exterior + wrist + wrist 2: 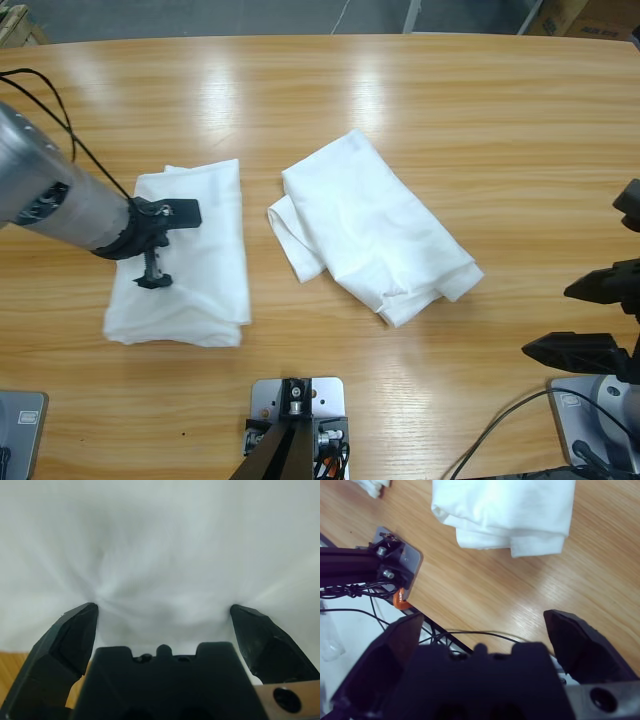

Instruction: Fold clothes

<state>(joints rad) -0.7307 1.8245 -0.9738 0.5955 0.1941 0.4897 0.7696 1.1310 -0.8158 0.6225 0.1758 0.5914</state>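
From above, you have two white T-shirts on the wooden table [420, 100]. The folded T-shirt [190, 255] lies left of the middle as a neat rectangle, its edges roughly square to the table's front. The second T-shirt [375, 225] sits just right of the middle, folded more loosely and lying at a slant, with a flap of cloth sticking out at its left side. The two are near each other but apart, with bare wood between them. Your left arm [60, 195] comes in from the left edge, and the left gripper [165, 245] is over the folded T-shirt, its black parts down on the cloth. Your right gripper [595, 320] is at the right edge, well away from both shirts, with its two black jaws standing apart over bare wood.

In the left wrist view, your left gripper [164, 611] has its jaws spread wide, and white cloth fills almost the whole view beyond them. The fabric [160, 545] puckers in creases that gather near the left jaw tip. A sliver of table shows at the lower left corner.

In the right wrist view, your right gripper [482, 622] is likewise spread, with nothing between the jaws but table. The second T-shirt [510, 510] lies at the top, its layered folded edges facing the gripper. A cable [470, 635] runs along the table edge.
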